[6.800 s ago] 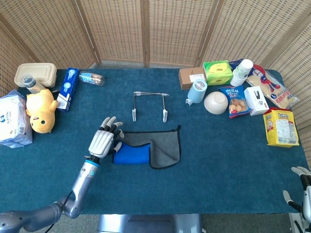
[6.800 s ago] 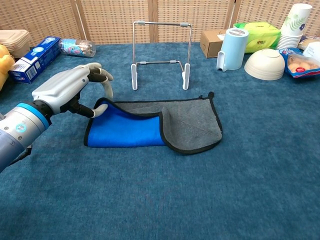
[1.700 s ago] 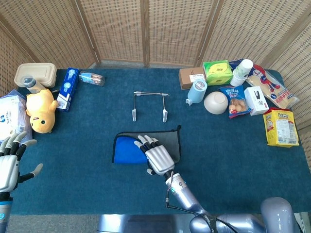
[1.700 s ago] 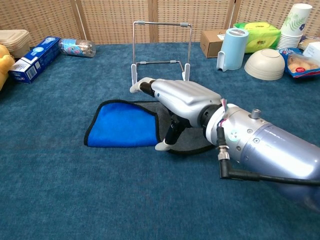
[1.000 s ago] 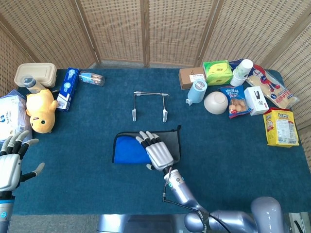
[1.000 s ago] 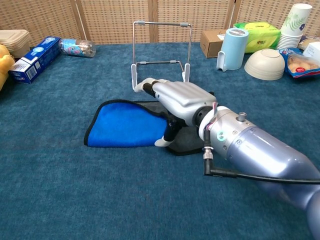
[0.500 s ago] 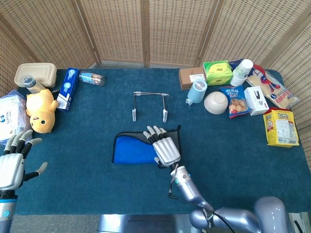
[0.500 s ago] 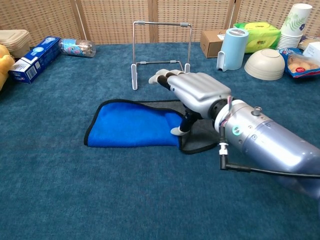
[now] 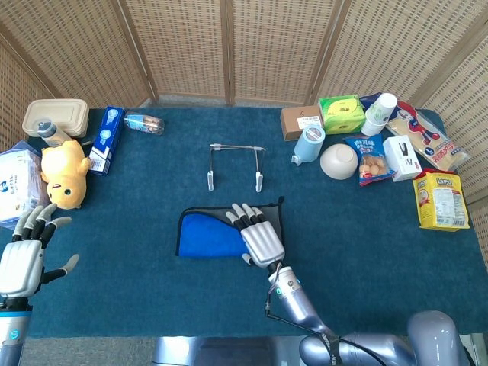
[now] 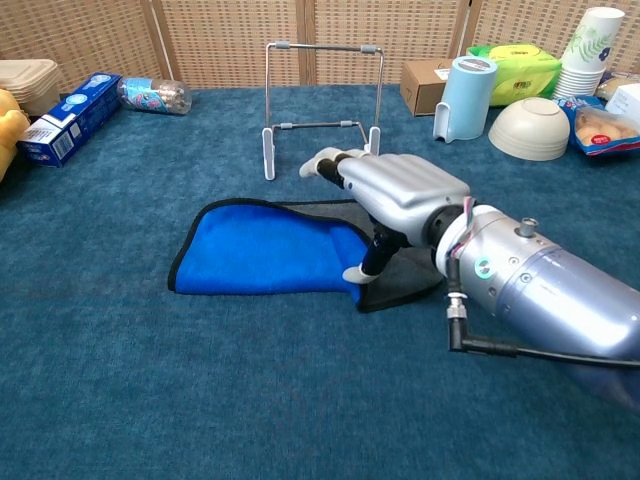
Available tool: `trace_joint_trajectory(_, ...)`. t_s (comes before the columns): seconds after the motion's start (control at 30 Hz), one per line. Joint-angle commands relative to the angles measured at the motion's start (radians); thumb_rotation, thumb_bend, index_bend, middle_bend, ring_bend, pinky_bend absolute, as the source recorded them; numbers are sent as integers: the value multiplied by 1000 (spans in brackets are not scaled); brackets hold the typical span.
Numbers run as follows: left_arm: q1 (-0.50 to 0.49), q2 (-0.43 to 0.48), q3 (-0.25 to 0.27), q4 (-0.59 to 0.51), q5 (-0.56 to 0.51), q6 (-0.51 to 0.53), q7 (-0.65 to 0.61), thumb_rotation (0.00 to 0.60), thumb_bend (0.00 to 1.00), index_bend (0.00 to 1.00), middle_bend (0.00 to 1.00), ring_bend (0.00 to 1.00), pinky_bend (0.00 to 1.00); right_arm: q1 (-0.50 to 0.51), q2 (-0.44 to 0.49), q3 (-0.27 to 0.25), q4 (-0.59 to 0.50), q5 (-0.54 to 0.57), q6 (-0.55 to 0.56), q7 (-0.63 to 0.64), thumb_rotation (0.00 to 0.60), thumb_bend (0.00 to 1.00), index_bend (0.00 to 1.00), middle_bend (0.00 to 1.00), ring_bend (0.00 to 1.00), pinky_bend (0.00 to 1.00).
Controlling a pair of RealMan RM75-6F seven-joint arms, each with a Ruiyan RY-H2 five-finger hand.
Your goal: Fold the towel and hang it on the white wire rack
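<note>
Right robot hand (image 10: 395, 190): I seem to pinch the towel (image 10: 255, 250) edge, fingers extended.
Left robot hand (image 9: 21, 255): spread, empty.

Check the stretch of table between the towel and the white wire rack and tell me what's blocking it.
Nothing visible blocks it. Only bare blue cloth lies between the towel and the white wire rack. The right hand rests over the towel's right part, not in that path.

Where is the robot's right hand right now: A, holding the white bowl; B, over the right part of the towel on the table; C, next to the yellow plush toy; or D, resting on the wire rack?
B: the right robot hand lies over the right part of the towel, which is flat on the table in front of the wire rack.
</note>
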Motion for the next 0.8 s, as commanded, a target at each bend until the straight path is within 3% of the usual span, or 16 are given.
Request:
trace_joint_trajectory(0.03, 0, 2, 1, 0, 1, 0, 0, 600, 331, 255, 99, 0, 0, -2, -10, -1, -11, 18, 10, -24, 600, 173, 0, 40, 40, 143)
trace_joint_trajectory(0.43, -3, -3, 1, 1, 4, -3, -4, 600, 331, 255, 96, 0, 0, 1, -40, 13, -9, 105, 29, -99, 600, 171, 0, 62, 48, 155)
trace_joint_trajectory(0.6, -3, -1, 2, 2, 5, -4, -6, 600, 331, 255, 95, 0, 0, 13, -7, 27, -28, 99, 20, -100, 600, 172, 0, 69, 51, 156)
trace_joint_trajectory(0.8, -7, -9, 1, 7, 4, -10, -8, 600, 331, 254, 95, 0, 0, 0, 43, 9, -88, 82, 31, -91, 600, 172, 0, 69, 47, 156)
